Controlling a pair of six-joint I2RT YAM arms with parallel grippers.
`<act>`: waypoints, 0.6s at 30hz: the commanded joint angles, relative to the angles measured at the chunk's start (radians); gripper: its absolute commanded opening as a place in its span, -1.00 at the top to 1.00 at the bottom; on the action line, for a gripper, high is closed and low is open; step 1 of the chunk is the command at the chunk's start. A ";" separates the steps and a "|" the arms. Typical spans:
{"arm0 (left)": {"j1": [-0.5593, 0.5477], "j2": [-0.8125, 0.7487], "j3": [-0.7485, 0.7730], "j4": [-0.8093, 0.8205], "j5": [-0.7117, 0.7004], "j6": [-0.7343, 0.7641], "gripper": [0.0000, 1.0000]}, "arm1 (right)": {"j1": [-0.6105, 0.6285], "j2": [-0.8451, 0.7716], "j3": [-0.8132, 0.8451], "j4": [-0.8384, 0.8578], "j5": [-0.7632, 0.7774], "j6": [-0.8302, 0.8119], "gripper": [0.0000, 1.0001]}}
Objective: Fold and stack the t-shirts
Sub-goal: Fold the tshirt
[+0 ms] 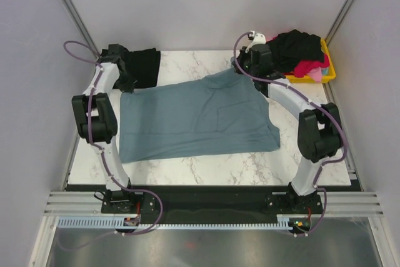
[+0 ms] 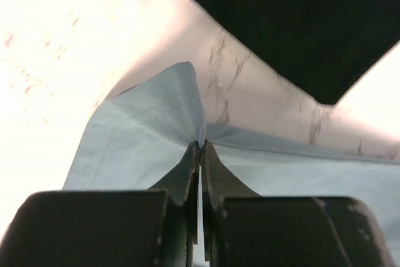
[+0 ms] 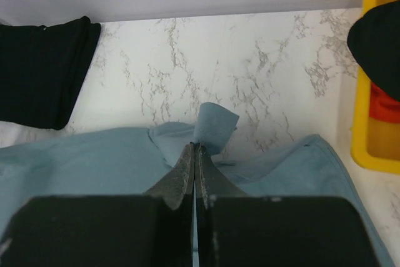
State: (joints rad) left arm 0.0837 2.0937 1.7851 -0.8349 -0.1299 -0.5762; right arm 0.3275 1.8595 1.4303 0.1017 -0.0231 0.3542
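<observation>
Top external view: the slate blue-grey t-shirt (image 1: pixel 197 117) lies spread across the middle of the white marble surface (image 1: pixel 206 167), reaching almost from one arm to the other. The left gripper (image 1: pixel 127 85) sits at the shirt's far left corner, just beside a folded black t-shirt (image 1: pixel 145 65) lying at the far left of the surface. The right gripper (image 1: pixel 240 72) is at the shirt's far right edge, near the yellow plastic bin (image 1: pixel 309 79) in the far right corner, which holds a heap of black cloth (image 1: pixel 300 45) and pink-red cloth (image 1: pixel 309 67).

In the left wrist view the fingers are pressed nearly together, with a thin fold of the blue-grey cloth pinched between them. The right wrist view shows the same narrow clamp, with a bunched flap of the shirt sticking up just past the tips.
</observation>
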 commanded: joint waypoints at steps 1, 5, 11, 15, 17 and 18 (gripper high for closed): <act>0.004 -0.129 -0.085 0.031 -0.039 -0.002 0.96 | -0.002 -0.158 -0.132 0.090 0.017 0.014 1.00; 0.002 -0.172 -0.170 0.045 -0.042 -0.011 0.96 | -0.002 -0.291 -0.270 0.089 0.054 0.002 1.00; 0.002 -0.251 -0.283 0.066 -0.048 -0.025 0.96 | -0.004 -0.451 -0.418 0.063 0.100 -0.015 1.00; 0.002 -0.303 -0.360 0.079 -0.043 -0.036 0.96 | -0.005 -0.531 -0.488 0.029 0.135 -0.020 1.00; 0.004 -0.333 -0.384 0.082 -0.042 -0.036 0.96 | -0.005 -0.571 -0.507 0.020 0.146 -0.020 1.00; 0.004 -0.343 -0.404 0.083 -0.045 -0.036 0.96 | -0.007 -0.585 -0.527 0.009 0.150 -0.020 1.00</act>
State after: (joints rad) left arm 0.0837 1.8381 1.4132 -0.7895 -0.1516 -0.5793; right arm 0.3241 1.3437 0.9348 0.1093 0.0830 0.3454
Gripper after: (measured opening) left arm 0.030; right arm 0.009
